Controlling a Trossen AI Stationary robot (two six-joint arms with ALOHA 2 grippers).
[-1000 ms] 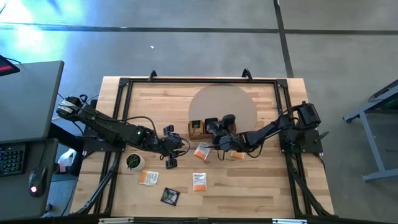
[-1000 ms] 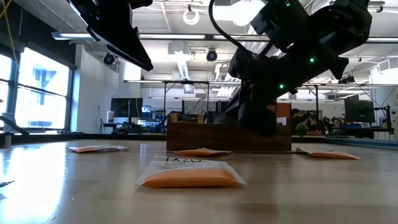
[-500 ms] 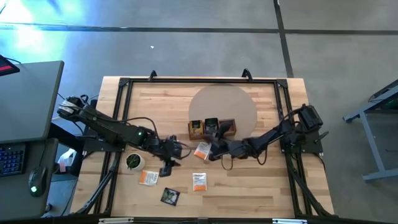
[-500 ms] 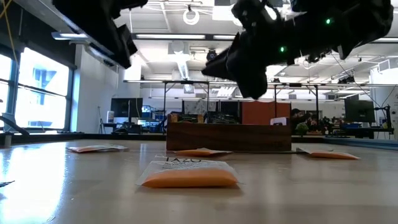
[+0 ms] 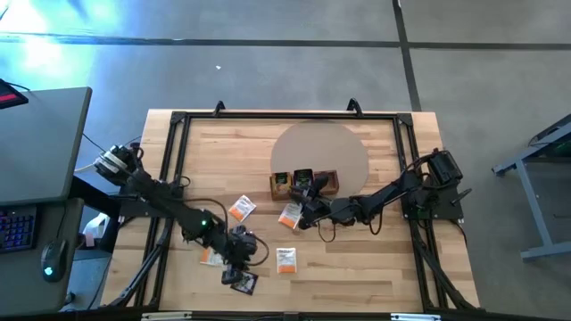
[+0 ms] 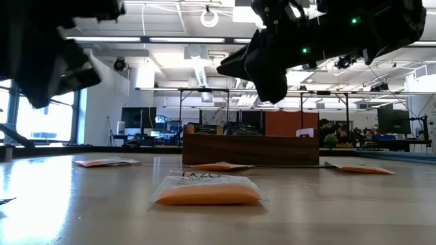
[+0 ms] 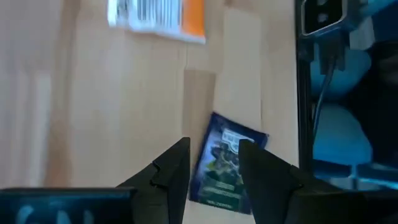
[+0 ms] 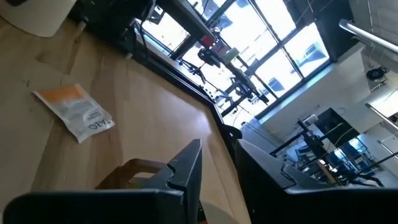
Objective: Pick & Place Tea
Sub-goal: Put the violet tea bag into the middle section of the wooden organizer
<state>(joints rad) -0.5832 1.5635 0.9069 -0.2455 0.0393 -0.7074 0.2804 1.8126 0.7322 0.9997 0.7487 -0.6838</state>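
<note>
Since the earlier frame, our left end effector [image 5: 239,260] has swung toward the desk's [image 5: 375,267] near edge; a white-and-orange packet [image 5: 240,209] now lies exposed.

We hold it open above the black tea packet [image 7: 225,160], fingers astride, apparently lining up a grasp. Our right end effector [image 5: 303,210], fingers parted and empty, hovers beside the wooden tray [image 5: 304,184], probably done placing.

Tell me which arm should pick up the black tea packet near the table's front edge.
Left. Its hand hovers right over the black packet, fingers open and framing it in the wrist view. The right hand sits by the wooden tray, farther away.
</note>
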